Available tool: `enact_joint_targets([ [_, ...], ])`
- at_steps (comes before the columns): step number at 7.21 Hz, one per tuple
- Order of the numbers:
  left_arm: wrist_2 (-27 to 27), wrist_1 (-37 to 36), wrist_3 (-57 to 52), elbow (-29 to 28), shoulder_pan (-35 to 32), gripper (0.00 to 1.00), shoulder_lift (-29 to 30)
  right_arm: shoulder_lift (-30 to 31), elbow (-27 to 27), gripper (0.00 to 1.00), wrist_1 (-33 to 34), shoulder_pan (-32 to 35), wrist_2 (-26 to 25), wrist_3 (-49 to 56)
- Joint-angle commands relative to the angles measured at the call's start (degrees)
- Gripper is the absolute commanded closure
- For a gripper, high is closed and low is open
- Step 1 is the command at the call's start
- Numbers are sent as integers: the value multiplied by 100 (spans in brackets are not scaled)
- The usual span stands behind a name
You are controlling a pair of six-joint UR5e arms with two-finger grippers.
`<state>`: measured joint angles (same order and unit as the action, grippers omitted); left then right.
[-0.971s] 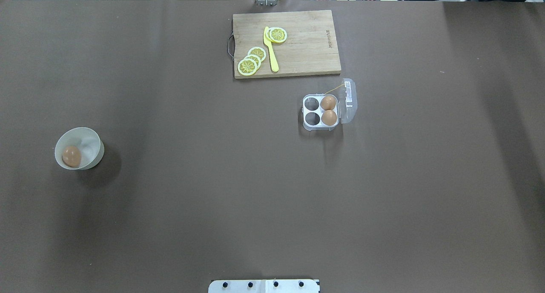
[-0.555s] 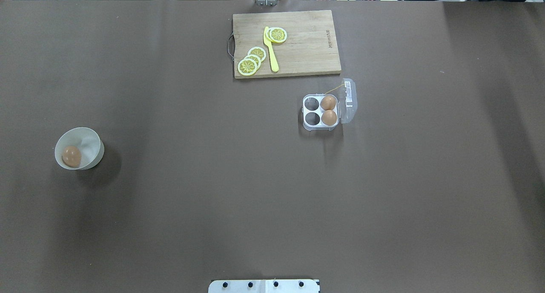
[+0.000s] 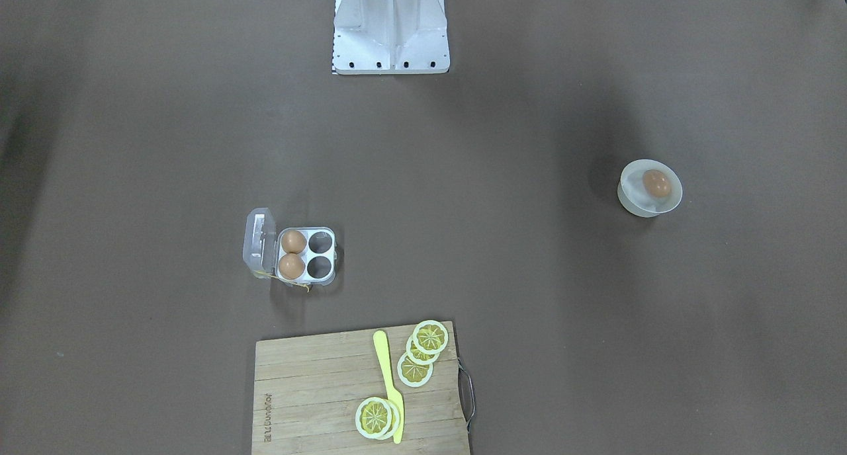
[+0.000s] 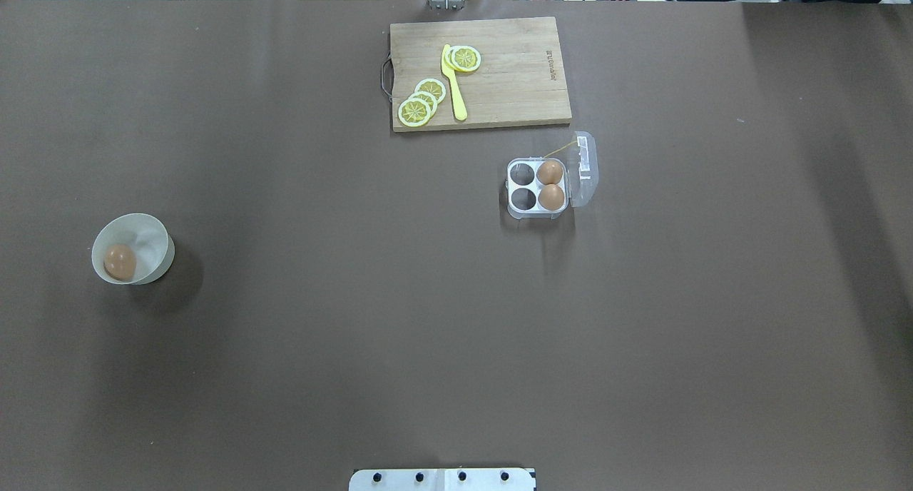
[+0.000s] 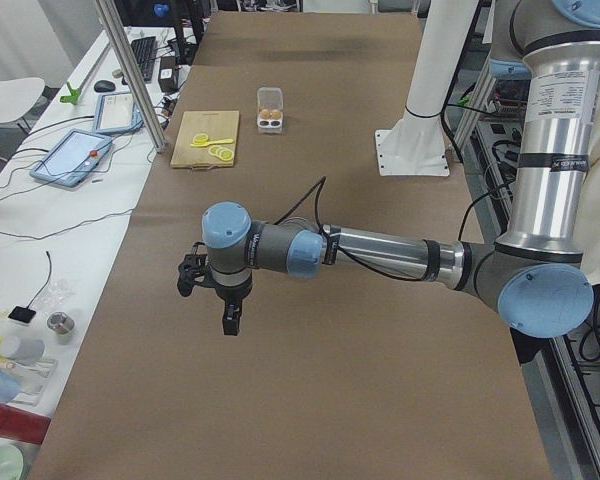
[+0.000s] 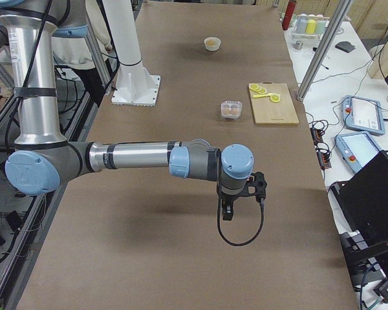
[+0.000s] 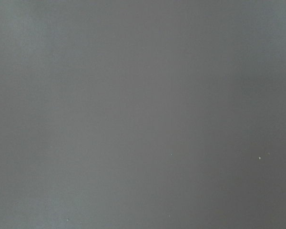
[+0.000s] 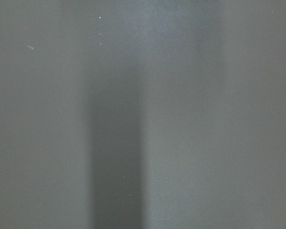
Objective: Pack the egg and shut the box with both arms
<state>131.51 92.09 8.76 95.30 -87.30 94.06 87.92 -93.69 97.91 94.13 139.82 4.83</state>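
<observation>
Seemingly empty, left claw (image 5: pixel 218 296) and right claw (image 6: pixel 238 197) hang over table (image 5: pixel 310 410) (side views only); opening: cannot tell.

A wide table under matte brown paper (image 4: pixel 285 370) fills the room. It is lit evenly from above, with soft, blurred shadows. Past the left gripper (image 5: pixel 227 315), along the table's outer edge, runs a white workbench (image 5: pixel 90 200). It carries a tablet in a blue case (image 5: pixel 70 158), loose cables and a silver upright post (image 5: pixel 130 75). A white chair (image 5: pixel 0 95) stands further out. Past the right gripper (image 6: pixel 227 210), a black screen (image 6: pixel 375 200) stands near, with coloured bottles (image 6: pixel 307 24) far beyond.
</observation>
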Motion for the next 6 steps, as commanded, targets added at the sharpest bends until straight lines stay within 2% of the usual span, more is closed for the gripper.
enact_joint_targets([
  [1,6,20,55,224,334,2,497,6,0,0,0,0,1,-9],
  [2,6,20,395,495,371,2,508,6,0,0,0,0,1,-9],
  [4,-46,-7,713,507,1272,2,813,-2,9,0,0,0,10,-17],
  [6,-185,3,2132,402,1975,2,1253,-72,0,0,114,0,19,-18],
])
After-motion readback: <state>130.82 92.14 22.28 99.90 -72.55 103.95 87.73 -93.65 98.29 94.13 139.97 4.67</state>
